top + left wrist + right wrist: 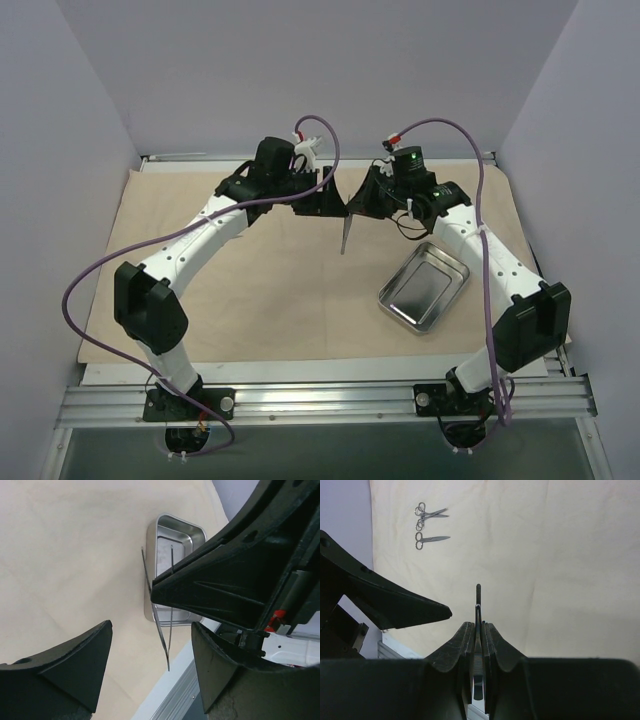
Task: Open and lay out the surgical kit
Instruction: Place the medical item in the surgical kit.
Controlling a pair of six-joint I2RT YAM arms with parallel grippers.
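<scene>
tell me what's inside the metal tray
Nothing shows inside the tray from above. In the left wrist view the right end effector and its gripped tweezers cover part.

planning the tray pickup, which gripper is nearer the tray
Right. The right gripper, shut on tweezers, is up-left of the tray in the top view; the open left gripper is farther left, beyond the tweezers.
</scene>
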